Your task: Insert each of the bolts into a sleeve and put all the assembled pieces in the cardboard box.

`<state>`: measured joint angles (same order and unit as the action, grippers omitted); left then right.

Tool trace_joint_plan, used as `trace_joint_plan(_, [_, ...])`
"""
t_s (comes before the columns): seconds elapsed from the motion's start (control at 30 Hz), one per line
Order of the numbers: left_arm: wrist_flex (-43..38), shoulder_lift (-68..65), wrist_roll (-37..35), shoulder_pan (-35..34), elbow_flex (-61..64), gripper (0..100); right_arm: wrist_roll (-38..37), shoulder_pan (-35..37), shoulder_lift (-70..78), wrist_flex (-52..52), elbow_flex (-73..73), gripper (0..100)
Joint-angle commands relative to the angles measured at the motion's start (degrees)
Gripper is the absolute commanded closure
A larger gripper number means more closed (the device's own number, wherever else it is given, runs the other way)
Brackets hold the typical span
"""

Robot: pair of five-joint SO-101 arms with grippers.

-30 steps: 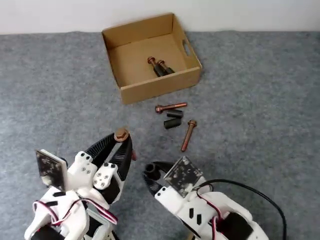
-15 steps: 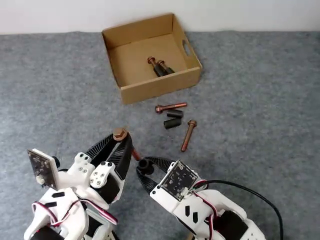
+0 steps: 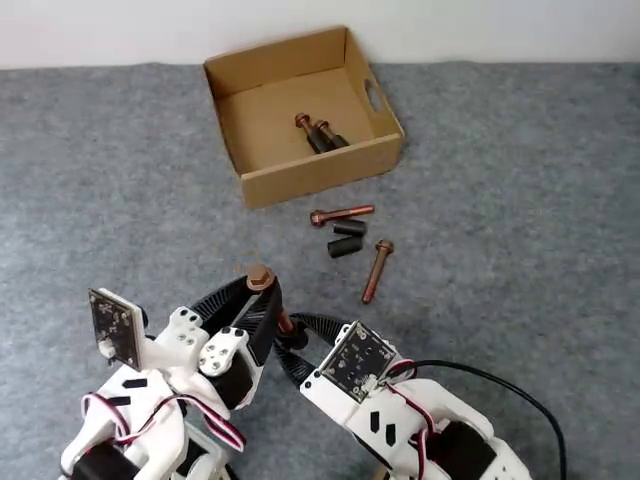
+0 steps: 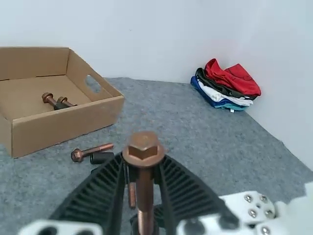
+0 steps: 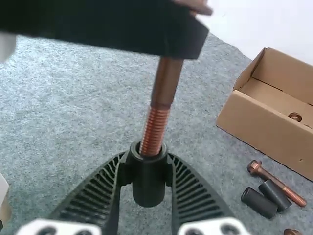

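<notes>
Right wrist view: bolt (image 5: 161, 105), clamped in left gripper (image 4: 143, 169), is aligned thread-first at mouth of sleeve (image 5: 147, 188) clamped in right gripper (image 5: 145, 176).

I'm scanning for print and nothing comes up that I can read. The cardboard box (image 3: 320, 172) shows me plain brown walls, inside and out. The circuit board (image 3: 355, 362) on the arm nearest me has specks on it, too small for me to tell as letters or numbers.
</notes>
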<state>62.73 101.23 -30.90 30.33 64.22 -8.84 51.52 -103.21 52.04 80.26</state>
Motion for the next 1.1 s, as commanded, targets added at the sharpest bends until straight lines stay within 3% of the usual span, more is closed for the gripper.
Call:
trace_joint_plan(0.0, [-0.26,0.35,2.11,0.09,0.31,100,-0.62,0.40,-0.48,-1.10,-3.08,99.1])
trace_joint_plan(0.2, [1.93,0.35,4.84,1.32,2.59,100,-0.70,0.31,-0.48,-1.10,-3.08,99.1])
trace_joint_plan(0.47, [13.89,0.35,13.01,5.80,2.42,100,-0.70,-0.22,-0.48,-1.10,-2.90,99.1])
trace_joint_plan(0.7, [16.00,0.35,18.02,5.71,4.53,99,-0.70,-4.26,-0.48,-1.19,-3.08,99.1])
trace_joint_plan(0.93, [16.09,0.35,18.20,5.27,4.62,77,-0.70,-4.18,-0.48,-1.19,-2.90,99.1])
trace_joint_plan(1.07, [15.82,0.35,17.14,5.19,4.44,76,-0.62,-4.35,-0.48,-1.19,-2.64,99.1])
